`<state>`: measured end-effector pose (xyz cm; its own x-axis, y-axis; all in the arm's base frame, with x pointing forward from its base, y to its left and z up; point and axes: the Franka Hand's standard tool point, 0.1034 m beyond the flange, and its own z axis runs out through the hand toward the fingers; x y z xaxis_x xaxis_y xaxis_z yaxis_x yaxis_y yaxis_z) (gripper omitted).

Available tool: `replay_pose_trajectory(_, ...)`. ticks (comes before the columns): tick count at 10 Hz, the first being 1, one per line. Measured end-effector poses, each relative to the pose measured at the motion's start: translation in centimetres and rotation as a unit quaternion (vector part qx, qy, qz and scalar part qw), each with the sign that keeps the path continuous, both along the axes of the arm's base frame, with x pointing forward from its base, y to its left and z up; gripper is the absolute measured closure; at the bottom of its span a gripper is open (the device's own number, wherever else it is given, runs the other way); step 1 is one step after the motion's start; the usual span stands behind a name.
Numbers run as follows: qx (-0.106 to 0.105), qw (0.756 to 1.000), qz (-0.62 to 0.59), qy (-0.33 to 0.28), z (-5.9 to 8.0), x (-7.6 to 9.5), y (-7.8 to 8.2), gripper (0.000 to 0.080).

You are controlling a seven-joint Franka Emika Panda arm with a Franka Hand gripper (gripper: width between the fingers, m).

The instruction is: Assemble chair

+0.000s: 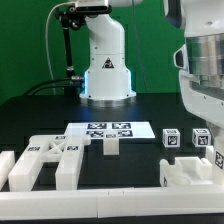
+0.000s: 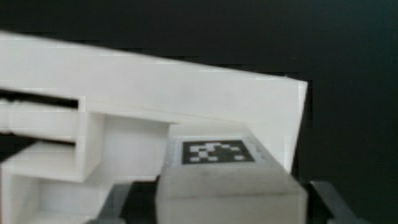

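Observation:
In the wrist view my gripper [image 2: 224,206] is shut on a white post [image 2: 221,170] whose black-and-white tag faces the camera. A dark finger [image 2: 125,206] sits on each side of it. Just beyond the post lies a large white chair part [image 2: 160,90], a flat slab with blocky ribs. In the exterior view the arm [image 1: 203,80] comes down at the right over a white slotted chair part [image 1: 186,170] and tagged posts [image 1: 201,138]; the fingers themselves are hard to make out there. An X-braced panel [image 1: 45,160] lies at the exterior view's left.
The marker board [image 1: 104,128] lies mid-table in front of the robot base [image 1: 105,70]. A short white post [image 1: 111,146] stands just before it. Another tagged block [image 1: 171,138] sits to the right. A long white border rail [image 1: 100,205] runs along the front edge.

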<state>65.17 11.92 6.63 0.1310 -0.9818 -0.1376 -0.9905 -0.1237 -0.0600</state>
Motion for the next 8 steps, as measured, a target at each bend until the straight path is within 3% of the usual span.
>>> replay_pose_trajectory(2,0.001,1.000,-0.016,0.002,0.0,0.0,0.0,0.0508)
replay_pose_trajectory(3,-0.002,0.999,0.038,-0.005,0.0,-0.1,0.2,0.0428)
replay_pose_trajectory(4,-0.004,0.993,0.116,-0.014,-0.1,-0.2,0.5,0.0291)
replay_pose_trajectory(5,-0.009,0.974,0.223,-0.029,-0.2,-0.3,0.4,0.0180)
replay_pose_trajectory(6,-0.013,0.954,0.296,-0.039,-0.2,-0.5,0.8,0.0180)
replay_pose_trajectory(8,-0.020,0.944,0.326,-0.053,-0.1,-0.7,1.0,0.0156)
